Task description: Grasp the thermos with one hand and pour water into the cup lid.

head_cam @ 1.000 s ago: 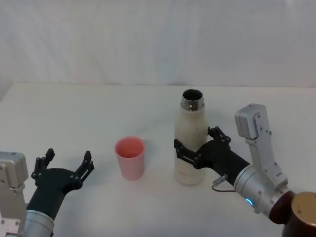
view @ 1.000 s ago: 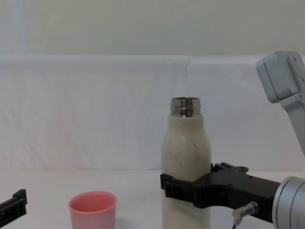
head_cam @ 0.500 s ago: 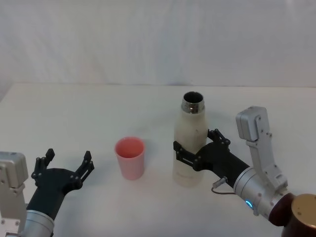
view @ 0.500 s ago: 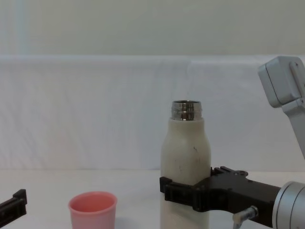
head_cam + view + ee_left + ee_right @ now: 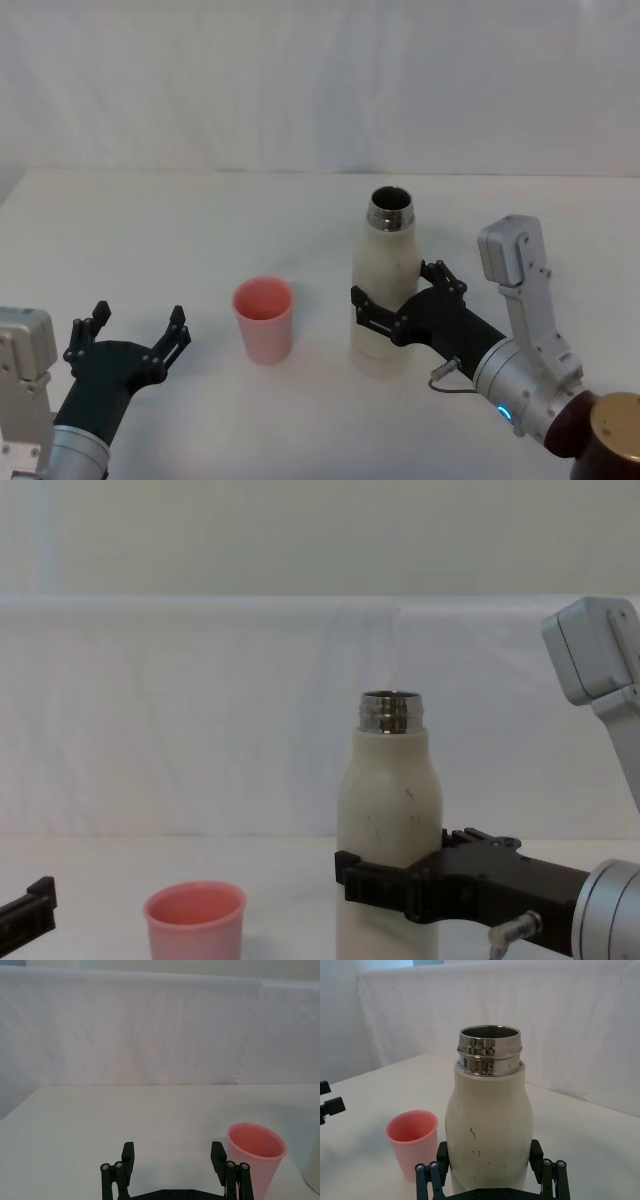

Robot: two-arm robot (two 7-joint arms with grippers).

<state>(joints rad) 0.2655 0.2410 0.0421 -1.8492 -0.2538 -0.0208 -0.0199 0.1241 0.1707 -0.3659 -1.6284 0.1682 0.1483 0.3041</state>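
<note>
head view: the thermos stands upright on the white table, its steel neck open at the top. the right gripper is open around the lower body of the bottle, one black finger across the front and the other behind it. the cup lid stands upright just to the robot's left of the bottle, apart from it. the left gripper sits near the front left corner with its fingers spread wide and nothing between them; its arm is cut off by the frame edge.

left wrist view: the left gripper's two fingers stand well apart over bare table. the cup lid is beside one finger, its base cut off. a sliver of the thermos shows at the frame edge.

right wrist view: the thermos rises between the right gripper's fingers, which are open on either side of it; the base of the bottle is hidden. small dark scuffs mark its front. the cup lid is beside it.

chest view: the right gripper is open around the thermos low down; the bottle's base is cut off, so whether it rests on the table cannot be told. the cup lid is partly cut off too.
</note>
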